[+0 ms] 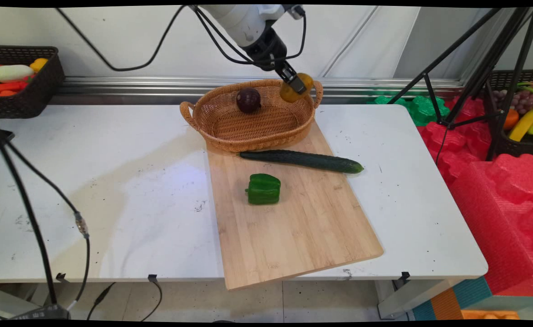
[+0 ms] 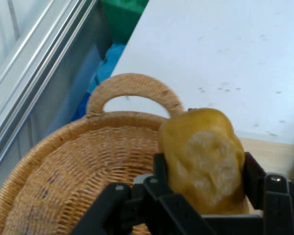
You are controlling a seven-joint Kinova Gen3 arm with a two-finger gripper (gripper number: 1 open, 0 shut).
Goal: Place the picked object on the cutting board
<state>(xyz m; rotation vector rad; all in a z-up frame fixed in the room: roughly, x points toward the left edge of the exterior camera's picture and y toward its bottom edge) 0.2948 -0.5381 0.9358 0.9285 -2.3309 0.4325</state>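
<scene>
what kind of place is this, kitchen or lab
Probably a robot lab staged as a kitchen: black camera tripod beside the white table, red foam floor mats, and dark baskets of toy produce.

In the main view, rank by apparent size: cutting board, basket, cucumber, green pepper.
1. Cutting board, by far the largest.
2. Basket.
3. Cucumber, long but thin.
4. Green pepper, smallest.
The basket sits farther from the camera, so it may look smaller than it is.
</scene>
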